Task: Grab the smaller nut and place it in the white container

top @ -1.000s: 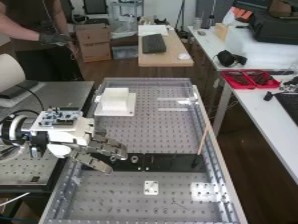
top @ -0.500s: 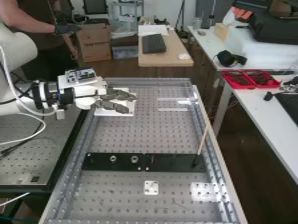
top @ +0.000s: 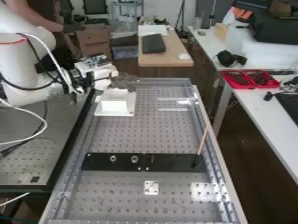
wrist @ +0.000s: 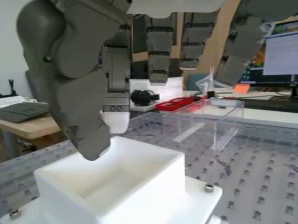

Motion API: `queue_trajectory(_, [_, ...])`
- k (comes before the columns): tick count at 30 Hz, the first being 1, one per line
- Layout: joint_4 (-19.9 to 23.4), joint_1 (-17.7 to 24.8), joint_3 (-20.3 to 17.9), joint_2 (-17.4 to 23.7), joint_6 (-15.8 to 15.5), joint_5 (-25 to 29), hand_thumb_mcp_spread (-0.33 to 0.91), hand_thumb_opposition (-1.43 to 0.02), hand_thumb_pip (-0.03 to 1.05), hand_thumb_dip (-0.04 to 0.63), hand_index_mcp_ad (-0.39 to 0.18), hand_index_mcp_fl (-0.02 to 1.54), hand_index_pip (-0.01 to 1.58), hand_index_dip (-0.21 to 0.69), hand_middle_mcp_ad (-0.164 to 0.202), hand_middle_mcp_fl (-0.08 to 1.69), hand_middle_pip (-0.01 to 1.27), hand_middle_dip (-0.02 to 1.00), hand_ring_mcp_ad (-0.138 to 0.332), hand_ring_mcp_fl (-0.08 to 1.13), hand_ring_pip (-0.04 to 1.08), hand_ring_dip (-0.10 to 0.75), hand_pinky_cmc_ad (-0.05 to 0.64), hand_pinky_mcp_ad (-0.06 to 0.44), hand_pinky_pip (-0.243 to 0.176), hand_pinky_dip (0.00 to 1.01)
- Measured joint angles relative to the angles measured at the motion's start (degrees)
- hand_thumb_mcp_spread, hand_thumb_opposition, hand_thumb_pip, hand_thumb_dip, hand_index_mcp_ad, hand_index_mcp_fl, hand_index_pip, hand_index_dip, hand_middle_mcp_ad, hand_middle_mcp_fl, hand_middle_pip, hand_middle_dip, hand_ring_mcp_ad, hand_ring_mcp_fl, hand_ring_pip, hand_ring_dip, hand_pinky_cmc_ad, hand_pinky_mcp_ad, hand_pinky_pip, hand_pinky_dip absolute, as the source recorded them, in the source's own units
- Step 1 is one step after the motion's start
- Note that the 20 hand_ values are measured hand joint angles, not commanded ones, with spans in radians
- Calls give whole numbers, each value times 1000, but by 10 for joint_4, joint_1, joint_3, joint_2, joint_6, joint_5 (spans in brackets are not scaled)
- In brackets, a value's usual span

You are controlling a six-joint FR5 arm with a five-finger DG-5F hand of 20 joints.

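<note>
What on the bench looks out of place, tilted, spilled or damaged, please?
Nothing looks spilled or damaged. Only the thin stick looks somewhat odd: it leans at a slant at one end of the black bar, though this may be intended. The white container stands upright.

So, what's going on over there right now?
The robot's hand is at the white container, with its thumb close to the container's open top. Whether it has the smaller nut in its grasp, I can't tell. The larger nut and the bearing stand on the black bar.
</note>
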Motion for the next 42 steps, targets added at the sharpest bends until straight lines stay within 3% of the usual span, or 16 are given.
queue_trajectory(12, [-1, 23, 5, -10, 8, 20, 496, -911, 578, 188, -190, 400, 1506, 40, 68, 251, 127, 304, 108, 56, 110, 161, 354, 314, 80, 269])
queue_trajectory(16, [-15, 23, 8, -12, 6, 30, 506, -904, 583, 190, -220, 340, 1339, 54, 70, 248, 127, 304, 112, 56, 106, 161, 354, 314, 80, 269])
queue_trajectory(19, [-17, 22, 8, -14, 9, 39, 483, -897, 583, 190, -222, 126, 1206, 19, 66, 202, 127, 304, 113, 49, 110, 161, 354, 314, 84, 286])
queue_trajectory(24, [-9, 19, 6, -10, 21, 58, 436, -866, 583, 190, -218, 45, 1033, 2, 68, 148, 127, 304, 112, 28, 106, 161, 354, 312, 77, 326])
queue_trajectory(29, [-6, 12, 9, 3, 38, 84, 424, -869, 592, 188, -218, 40, 967, -10, 68, 148, 127, 304, 113, 16, 110, 161, 351, 314, 68, 375])
queue_trajectory(35, [-14, -11, 28, 49, 68, 149, 408, -853, 632, 190, -225, 12, 937, -24, 65, 145, 127, 304, 113, 16, 106, 161, 351, 311, 35, 394])
queue_trajectory(42, [-70, -35, 88, 84, 91, 287, 382, -834, 623, 188, -215, 14, 855, -35, 68, 148, 127, 304, 113, 16, 106, 157, 353, 312, 21, 415])
